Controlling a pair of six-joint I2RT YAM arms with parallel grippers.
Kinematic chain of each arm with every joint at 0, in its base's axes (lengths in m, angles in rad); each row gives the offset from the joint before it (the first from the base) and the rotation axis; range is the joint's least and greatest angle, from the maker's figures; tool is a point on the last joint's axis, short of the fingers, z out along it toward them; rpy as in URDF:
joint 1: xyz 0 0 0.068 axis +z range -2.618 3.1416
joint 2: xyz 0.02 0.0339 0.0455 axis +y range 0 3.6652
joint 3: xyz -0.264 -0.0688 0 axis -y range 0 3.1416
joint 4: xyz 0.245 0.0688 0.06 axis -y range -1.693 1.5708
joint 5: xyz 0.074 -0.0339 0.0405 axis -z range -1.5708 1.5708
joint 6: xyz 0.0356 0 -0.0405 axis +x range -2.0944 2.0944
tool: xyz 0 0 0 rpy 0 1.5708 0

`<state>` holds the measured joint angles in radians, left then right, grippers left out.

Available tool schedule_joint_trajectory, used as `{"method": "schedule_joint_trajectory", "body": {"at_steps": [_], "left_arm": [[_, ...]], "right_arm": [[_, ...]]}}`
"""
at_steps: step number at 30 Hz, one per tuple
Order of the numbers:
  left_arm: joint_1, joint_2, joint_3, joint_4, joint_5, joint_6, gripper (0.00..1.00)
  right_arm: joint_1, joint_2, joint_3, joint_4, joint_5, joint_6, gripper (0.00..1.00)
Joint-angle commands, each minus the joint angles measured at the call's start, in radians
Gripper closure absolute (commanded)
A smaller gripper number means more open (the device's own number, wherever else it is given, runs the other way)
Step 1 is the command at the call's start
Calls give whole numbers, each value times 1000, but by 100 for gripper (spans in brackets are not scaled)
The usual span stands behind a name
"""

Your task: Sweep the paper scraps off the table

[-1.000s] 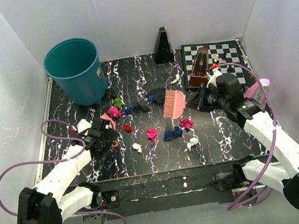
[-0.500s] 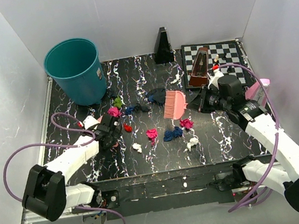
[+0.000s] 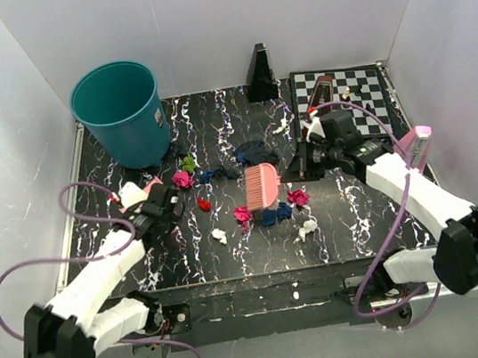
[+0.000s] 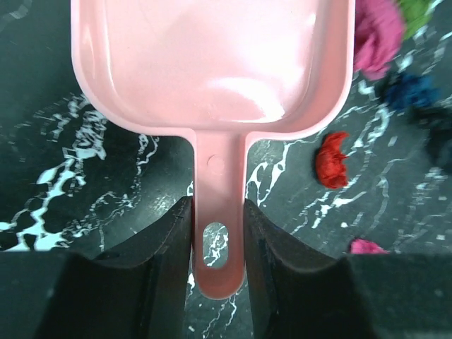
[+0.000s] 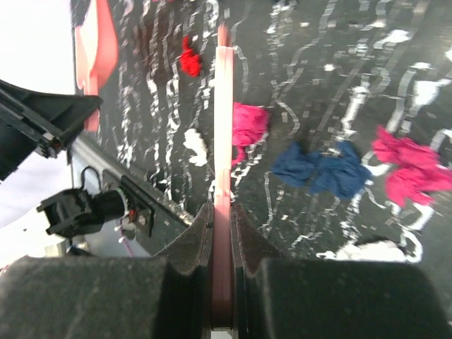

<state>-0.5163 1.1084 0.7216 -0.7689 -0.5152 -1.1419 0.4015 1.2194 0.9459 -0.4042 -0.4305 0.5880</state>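
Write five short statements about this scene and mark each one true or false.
1. The left tool is shut on the handle of the dustpan. True.
2. The dustpan holds several scraps. False: the part that shows is empty.
3. The right tool grips the brush. True.
4. The bin lies on its side. False: it stands upright.
5. A red scrap lies beside the dustpan. True.
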Motion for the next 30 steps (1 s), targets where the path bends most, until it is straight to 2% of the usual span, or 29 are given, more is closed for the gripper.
{"method": "schedule_joint_trajectory", "body": {"at_steps": [1, 6, 13, 20, 23, 26, 30], "left_arm": [[-4, -215, 70, -185, -141, 33, 70], [-4, -369, 105, -248, -183, 82, 68], [-4, -415, 163, -277, -215, 137, 67], [-4, -415, 142, -216, -198, 183, 67], [-5, -406, 134, -199, -181, 183, 67], [-4, -398, 137, -190, -177, 189, 67], [-2, -392, 136, -168, -160, 203, 67]], "right_arm": [[94, 98, 135, 51, -108, -2, 99], [227, 303, 307, 113, -90, 79, 99], [344, 665, 625, 157, -80, 219, 99], [375, 942, 927, 10, -15, 245, 99], [362, 989, 988, -94, 64, 211, 99], [327, 970, 984, -169, 122, 179, 99], [245, 847, 827, -156, 135, 128, 99]]}}
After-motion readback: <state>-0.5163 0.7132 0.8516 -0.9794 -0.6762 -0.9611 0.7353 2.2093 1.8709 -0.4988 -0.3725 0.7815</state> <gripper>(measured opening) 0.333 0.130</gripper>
